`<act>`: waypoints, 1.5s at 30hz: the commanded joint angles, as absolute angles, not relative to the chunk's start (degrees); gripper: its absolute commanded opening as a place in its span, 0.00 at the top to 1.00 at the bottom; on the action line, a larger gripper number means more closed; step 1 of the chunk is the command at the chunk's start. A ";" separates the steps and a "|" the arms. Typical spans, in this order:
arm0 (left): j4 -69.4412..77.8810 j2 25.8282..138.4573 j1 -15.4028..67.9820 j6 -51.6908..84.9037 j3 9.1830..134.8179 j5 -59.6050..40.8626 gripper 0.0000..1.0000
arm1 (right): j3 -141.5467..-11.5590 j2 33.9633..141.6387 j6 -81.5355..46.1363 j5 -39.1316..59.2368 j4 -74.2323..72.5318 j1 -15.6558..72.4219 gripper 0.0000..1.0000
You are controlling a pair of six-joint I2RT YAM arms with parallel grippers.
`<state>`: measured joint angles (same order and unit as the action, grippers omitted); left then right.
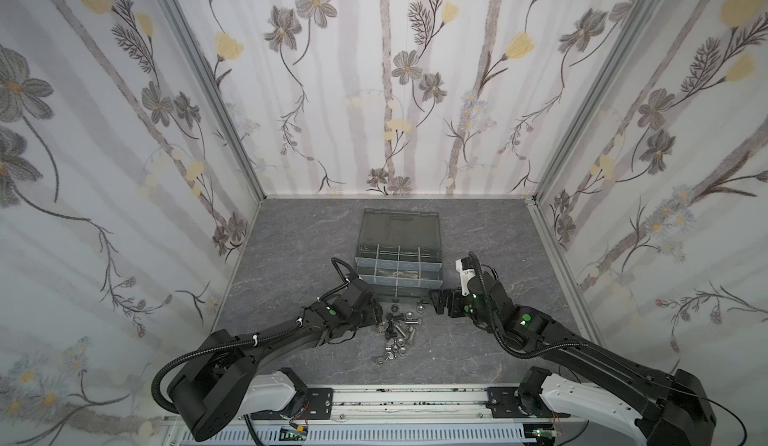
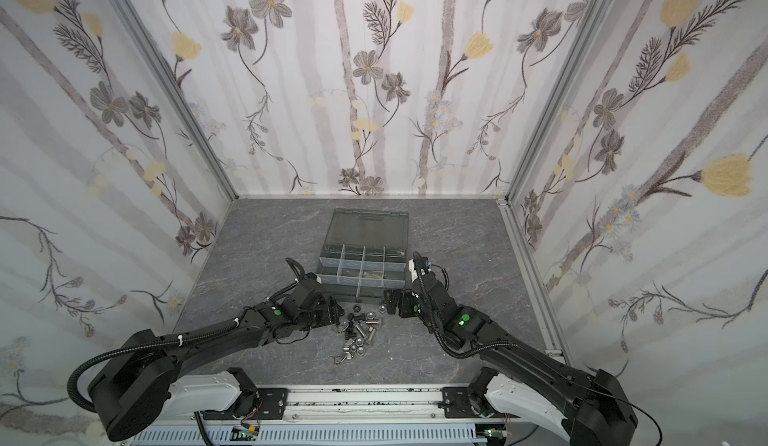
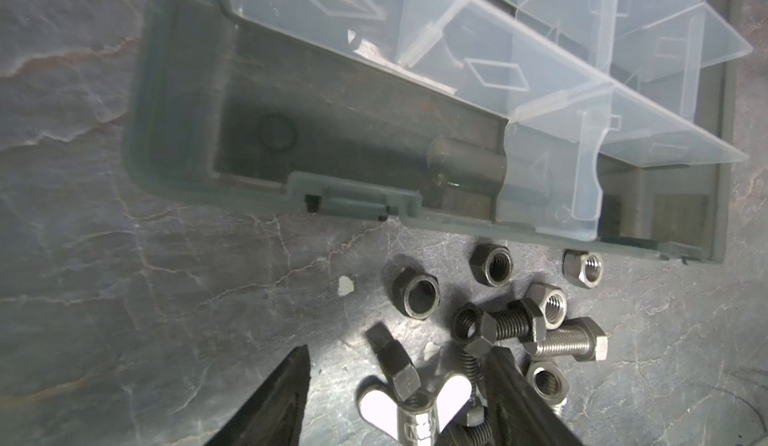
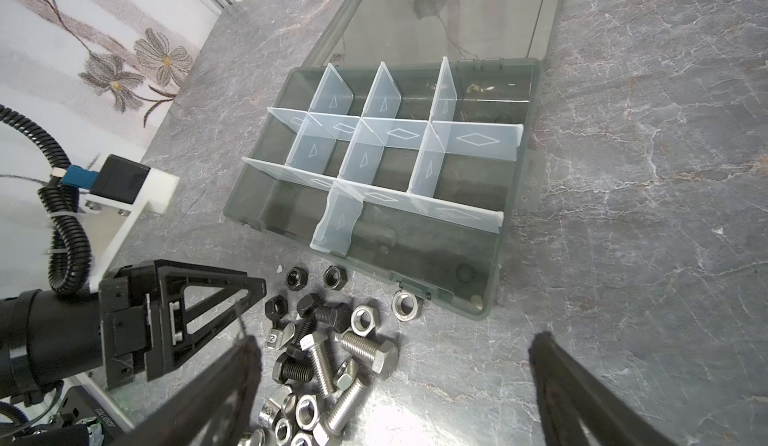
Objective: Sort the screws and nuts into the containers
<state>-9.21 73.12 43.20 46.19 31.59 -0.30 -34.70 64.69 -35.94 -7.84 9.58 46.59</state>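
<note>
A pile of silver and black screws and nuts [image 1: 399,331] [image 2: 358,331] lies on the grey table, just in front of the dark organiser case [image 1: 432,263] [image 2: 397,266]. Pale dividers [image 4: 365,161] split the case into containers. My left gripper [image 1: 372,316] [image 2: 336,313] [image 3: 402,354] is low at the pile's left edge. Its fingers stand apart on either side of a black screw [image 3: 395,363] and a shiny wing nut [image 3: 415,417]. One finger [image 3: 509,381] sits against the pile; the other touches nothing. My right gripper [image 1: 436,300] [image 2: 390,300] [image 4: 395,340] hangs wide open by the pile's right side, holding nothing.
The case's smoky lid [image 1: 399,225] lies open and flat behind it. Two black nuts [image 4: 297,277] and a silver nut [image 4: 405,304] lie right against the case's front wall. A white fleck [image 3: 345,286] lies on the table. Flowered walls enclose the table; a metal rail [image 1: 395,398] runs along the front.
</note>
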 commanded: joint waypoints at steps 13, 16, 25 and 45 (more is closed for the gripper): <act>-9.40 77.26 44.60 48.27 32.95 -1.35 0.56 | -32.72 61.92 -37.97 -8.50 7.87 46.66 0.00; -9.40 77.26 44.91 48.58 32.77 -1.24 0.63 | -32.28 61.33 -38.47 -9.51 8.38 46.67 0.00; -9.40 78.12 45.98 48.87 31.74 -1.38 0.72 | -30.84 58.74 -39.54 -11.38 9.61 46.67 0.00; -9.26 72.33 46.42 45.87 30.73 1.47 0.90 | -30.46 53.98 -40.36 -15.28 12.34 46.60 0.00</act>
